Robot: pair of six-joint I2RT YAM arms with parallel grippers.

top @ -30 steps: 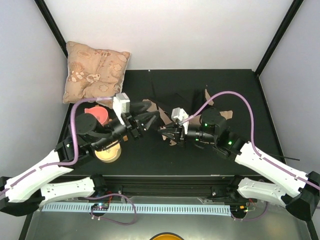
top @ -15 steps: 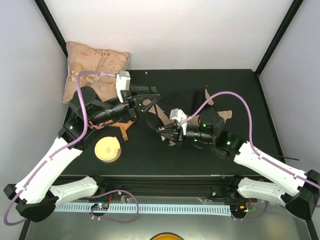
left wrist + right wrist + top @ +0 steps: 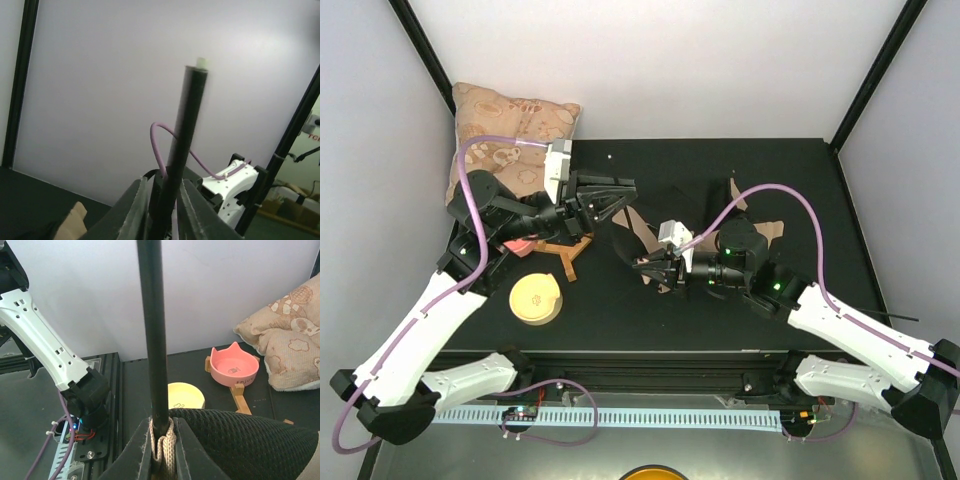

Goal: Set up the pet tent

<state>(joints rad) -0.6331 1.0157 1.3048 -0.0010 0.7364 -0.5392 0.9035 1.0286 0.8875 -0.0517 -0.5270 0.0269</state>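
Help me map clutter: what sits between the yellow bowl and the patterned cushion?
A pink bowl on a wooden stand, shown in the right wrist view between the yellow bowl and the cushion.

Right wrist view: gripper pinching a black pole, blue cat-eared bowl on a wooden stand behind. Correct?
The cat-eared bowl is pink, not blue; the right wrist view shows it. The right gripper does pinch the black pole, and the bowl sits on a wooden stand.

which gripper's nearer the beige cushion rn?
Left. The left gripper sits just right of the cushion; the right gripper is farther right and lower in the top view.
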